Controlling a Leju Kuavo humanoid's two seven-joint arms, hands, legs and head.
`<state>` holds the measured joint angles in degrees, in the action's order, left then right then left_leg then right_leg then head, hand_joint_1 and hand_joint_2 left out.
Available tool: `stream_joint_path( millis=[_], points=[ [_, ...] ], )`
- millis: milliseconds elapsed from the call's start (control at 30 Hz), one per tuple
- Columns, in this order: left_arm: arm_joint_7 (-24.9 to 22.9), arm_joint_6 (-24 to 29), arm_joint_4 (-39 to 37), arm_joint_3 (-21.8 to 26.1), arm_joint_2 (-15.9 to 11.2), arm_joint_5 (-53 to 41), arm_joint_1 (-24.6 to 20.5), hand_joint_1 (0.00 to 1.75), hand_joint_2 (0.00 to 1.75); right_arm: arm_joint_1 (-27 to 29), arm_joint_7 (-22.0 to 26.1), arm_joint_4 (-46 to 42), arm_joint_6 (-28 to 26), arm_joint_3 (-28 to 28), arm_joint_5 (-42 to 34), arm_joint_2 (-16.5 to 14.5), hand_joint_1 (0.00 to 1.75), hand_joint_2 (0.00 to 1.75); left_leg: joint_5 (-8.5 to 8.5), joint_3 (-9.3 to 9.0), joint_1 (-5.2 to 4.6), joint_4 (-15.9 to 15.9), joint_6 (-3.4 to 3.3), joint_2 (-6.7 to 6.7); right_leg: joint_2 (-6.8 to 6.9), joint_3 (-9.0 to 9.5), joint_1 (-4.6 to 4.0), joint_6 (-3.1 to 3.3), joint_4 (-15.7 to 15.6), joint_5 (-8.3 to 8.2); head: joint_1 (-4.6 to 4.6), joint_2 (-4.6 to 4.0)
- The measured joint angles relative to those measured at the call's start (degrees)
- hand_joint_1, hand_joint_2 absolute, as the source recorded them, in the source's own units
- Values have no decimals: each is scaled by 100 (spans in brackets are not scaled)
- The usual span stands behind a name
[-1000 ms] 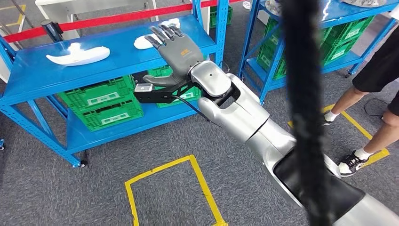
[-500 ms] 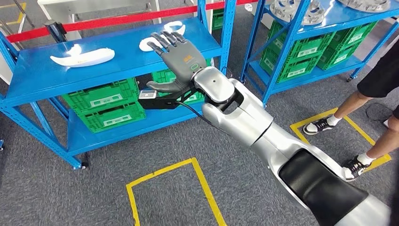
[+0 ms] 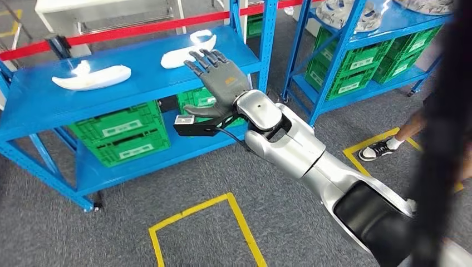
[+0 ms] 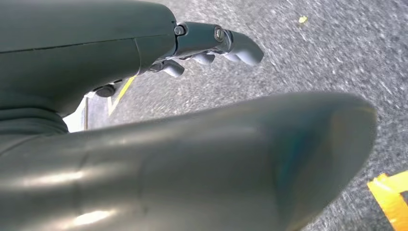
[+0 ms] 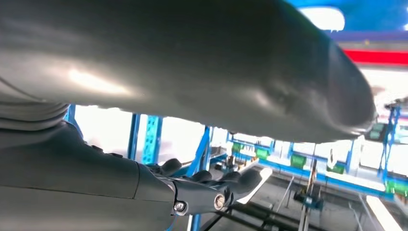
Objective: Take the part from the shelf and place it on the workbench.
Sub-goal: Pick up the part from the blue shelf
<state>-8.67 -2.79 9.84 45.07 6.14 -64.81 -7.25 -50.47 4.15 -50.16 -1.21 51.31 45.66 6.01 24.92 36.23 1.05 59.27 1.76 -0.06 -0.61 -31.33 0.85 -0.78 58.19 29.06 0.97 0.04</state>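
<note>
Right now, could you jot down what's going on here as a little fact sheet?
Right hand: open, fingers spread, reaching over the blue shelf
Nearest white part: on the shelf top, just beyond the fingertips
Other white part: further left on the same shelf
Left hand: holds nothing, above grey floor
Under the shelf: green crates

Glossy blue painted-metal shelf [image 3: 139,78], smooth white part [image 3: 91,77], rough grey carpet floor [image 3: 83,239].

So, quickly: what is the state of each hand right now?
Right hand: open, fingers spread above the shelf, holding nothing.
Left hand: open, holding nothing.
</note>
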Motion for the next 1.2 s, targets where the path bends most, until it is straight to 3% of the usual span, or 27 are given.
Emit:
stream_joint_path(
  millis=[67, 133, 233, 267, 300, 333, 400, 467, 533, 600, 667, 733, 800, 833, 867, 900, 967, 1000, 1067, 1133, 1200],
  points=[
    [6, -5, 2, 2, 2, 0, 8, 0, 0, 24, 0, 1, -3, 0, 2, 49, 0, 0, 44, -35, 2, -13, -127, -11, 8, 2, 2, -49, 56, -13, 24, 0],
    [8, -5, 4, 4, 2, -1, 14, 0, 0, 35, 0, 1, -24, -2, 2, 106, 0, 0, 99, -119, 4, -24, -225, -25, 28, -184, 11, -90, 418, 19, 41, 0],
    [9, -5, 5, 4, 1, -2, 23, 0, 0, 104, 6, 3, -81, -3, 0, 183, 0, 0, 211, -239, -20, -31, -305, -33, 40, -912, -2, -127, 1485, 351, 53, 0],
    [9, -5, 4, 5, 2, -1, 32, 0, 0, 147, 8, 5, -93, -3, 0, 209, 0, 0, 257, -286, -34, -30, -313, -39, 40, -1117, -9, -118, 1702, 423, 54, 0],
    [9, -5, 4, 5, 3, -1, 44, 0, 0, 187, 9, 8, -101, -3, 0, 233, 0, 0, 305, -343, -49, -30, -317, -47, 40, -1225, -18, -95, 1718, 389, 56, 0],
    [9, -5, 4, 7, 3, 0, 54, 0, 0, 216, 9, 10, -110, -4, 0, 258, 0, 0, 356, -412, -67, -30, -317, -54, 40, -1219, -36, -55, 1511, 231, 60, 0],
    [22, -4, 2, 12, 10, 0, 63, 0, 0, 241, 11, 14, -132, -7, 0, 302, 0, 0, 463, -555, -99, -32, -314, -57, 39, -996, -101, 72, 704, -318, 58, 0],
    [40, -3, -1, 27, 23, 0, 58, 0, 0, 251, 15, 20, -162, -13, 1, 343, 0, 0, 553, -635, -117, -56, -278, -63, 38, -800, -167, 164, 130, -605, 66, 0],
    [46, -2, -2, 43, 27, 0, 60, 0, 0, 264, 17, 25, -182, -23, 1, 375, 0, 0, 573, -688, -123, -61, -213, -67, 33, -714, -182, 188, -3, -592, 85, 0],
    [54, -1, 1, 51, 19, 0, 71, 0, 0, 274, 18, 26, -196, -40, 1, 392, 0, 0, 538, -659, -131, 97, -153, -59, 24, -577, -132, 225, -70, -591, 86, 0],
    [68, -2, 3, 55, 15, -9, 65, 0, 0, 292, 25, 27, -230, -52, 1, 409, 0, 0, 553, -381, -124, 587, -96, -50, 24, -417, -89, 269, -113, -519, 61, 0],
    [74, -4, 2, 55, 14, -46, 64, 0, 0, 370, 33, 26, -285, -57, 2, 448, 0, 0, 795, 72, -93, 1230, -34, -38, 27, -289, -80, 285, -123, -409, 43, 0],
    [65, -5, 2, 55, 11, -93, 92, 0, 0, 509, 35, 17, -329, -66, 2, 513, 0, 0, 1029, 391, -57, 1472, 22, -28, 24, -143, -59, 262, -117, -280, 45, 0],
    [59, -5, 2, 55, 11, -105, 111, 0, 0, 571, 35, 9, -343, -74, 2, 544, 0, 0, 986, 429, -39, 1344, 43, -24, 20, -64, -42, 243, -108, -211, 45, 0],
    [55, -5, 2, 55, 11, -110, 125, 0, 0, 615, 35, -3, -354, -85, 2, 564, 0, 0, 790, 389, -18, 1049, 65, -19, 15, 15, -22, 216, -91, -135, 46, 0],
    [55, -5, 1, 55, 12, -110, 137, 0, 0, 642, 36, -18, -362, -96, 2, 575, 0, 0, 468, 317, 8, 672, 85, -11, 10, 71, -6, 184, -72, -56, 42, 0],
    [60, -8, -7, 55, 16, -109, 137, 0, 0, 666, 34, -45, -364, -115, 3, 580, 0, 0, -10, 206, 29, 112, 59, 19, -10, 165, 0, 101, -21, 98, 28, 0],
    [63, -10, -10, 55, 19, -105, 136, 0, 0, 669, 34, -56, -360, -124, 5, 581, 0, 0, -119, 182, 29, 8, 18, 27, -18, 196, -6, 55, -8, 146, 25, 0],
    [78, -13, -14, 57, 23, -96, 131, 0, 0, 657, 36, -70, -336, -147, 11, 580, 0, 0, -97, 127, 18, 5, -85, 14, -28, 218, -7, -24, 52, 154, 30, 0],
    [98, -7, -13, 67, 27, -82, 130, 0, 0, 633, 51, -75, -304, -164, 18, 575, 0, 0, -51, 42, 31, -12, -166, -4, -3, 17, 5, -75, 422, 59, 36, 0],
    [107, 7, -9, 80, 25, -73, 128, 0, 0, 617, 80, -73, -284, -170, 19, 566, 0, 0, 31, -54, 31, -26, -226, -17, 29, -445, 9, -111, 1113, 132, 42, 0]
  ],
)
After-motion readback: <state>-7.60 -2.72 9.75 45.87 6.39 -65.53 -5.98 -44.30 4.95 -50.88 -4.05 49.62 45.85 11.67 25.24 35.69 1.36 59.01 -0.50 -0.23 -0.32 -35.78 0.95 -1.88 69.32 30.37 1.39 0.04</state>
